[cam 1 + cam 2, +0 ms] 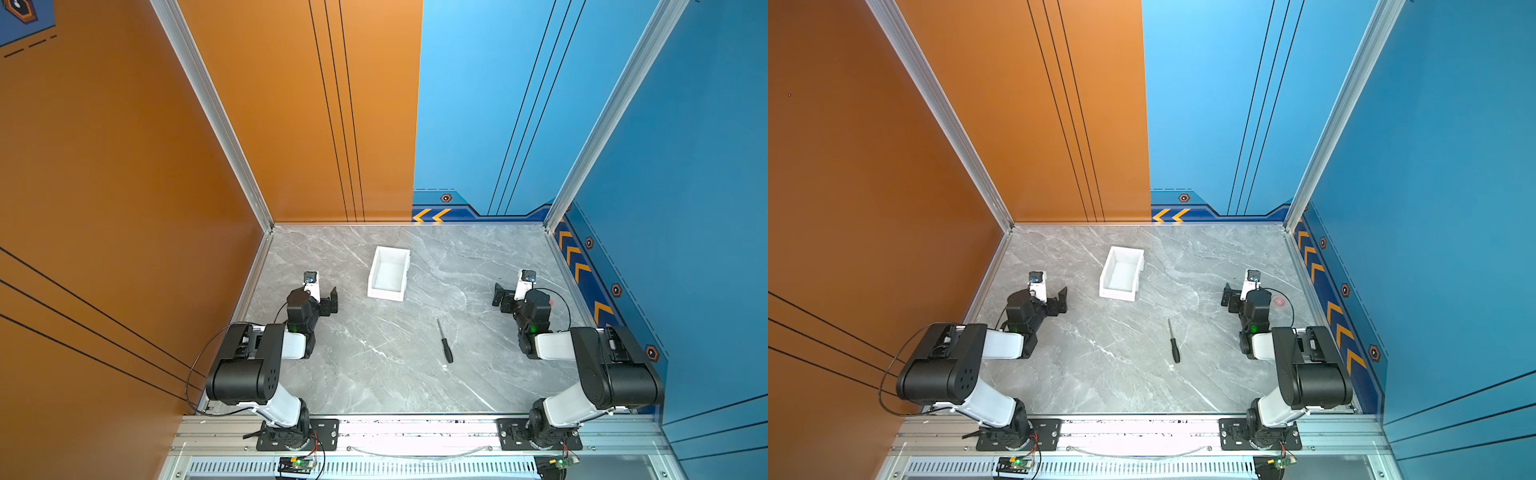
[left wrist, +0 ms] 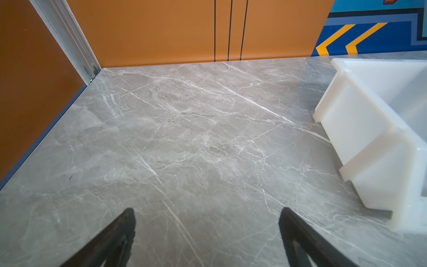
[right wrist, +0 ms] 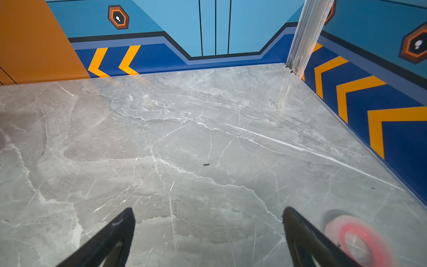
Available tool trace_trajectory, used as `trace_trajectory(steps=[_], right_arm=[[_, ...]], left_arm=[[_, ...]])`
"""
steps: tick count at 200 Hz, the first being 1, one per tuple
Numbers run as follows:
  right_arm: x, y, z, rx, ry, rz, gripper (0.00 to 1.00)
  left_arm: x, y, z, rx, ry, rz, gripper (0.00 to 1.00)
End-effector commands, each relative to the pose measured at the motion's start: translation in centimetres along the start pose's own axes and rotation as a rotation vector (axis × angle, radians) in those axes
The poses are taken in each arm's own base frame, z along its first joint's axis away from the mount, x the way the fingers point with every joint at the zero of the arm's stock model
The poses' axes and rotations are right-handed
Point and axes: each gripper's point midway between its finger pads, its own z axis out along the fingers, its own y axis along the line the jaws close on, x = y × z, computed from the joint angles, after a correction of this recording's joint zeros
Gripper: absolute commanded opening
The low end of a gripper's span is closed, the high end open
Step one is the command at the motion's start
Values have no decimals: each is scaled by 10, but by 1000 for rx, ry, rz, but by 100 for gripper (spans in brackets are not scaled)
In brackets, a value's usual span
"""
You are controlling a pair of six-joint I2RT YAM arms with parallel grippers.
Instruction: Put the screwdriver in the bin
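Right claw (image 3: 208, 213) wide open, holding nothing; left claw (image 2: 206, 213) likewise. Slim black-handled screwdriver (image 1: 444, 343) lies flat inboard of right claw, apart; white rectangular plastic bin (image 1: 385, 294) sits nearer left claw.

Bright, even light gives only soft shadows on the desk (image 1: 386, 374), the front rail (image 1: 415, 427) glares white, and a red ring (image 3: 344, 229) blurs in the right wrist view

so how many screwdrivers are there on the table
1. The screwdriver lies flat on the table, right of centre in both top views, nearer the camera than the bin and apart from it. The bin looks empty; the arms could hide another.
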Motion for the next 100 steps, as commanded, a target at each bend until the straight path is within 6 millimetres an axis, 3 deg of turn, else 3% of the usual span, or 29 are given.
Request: trace_trajectory(steps=[1,100], right_arm=[[-1,1,1,-4,3,-10,100],[-1,1,1,-5,3,-9,100]], left_arm=[[-6,-1,0,9,-14,-11,98],[-6,-1,0,10,-15,-11,98]])
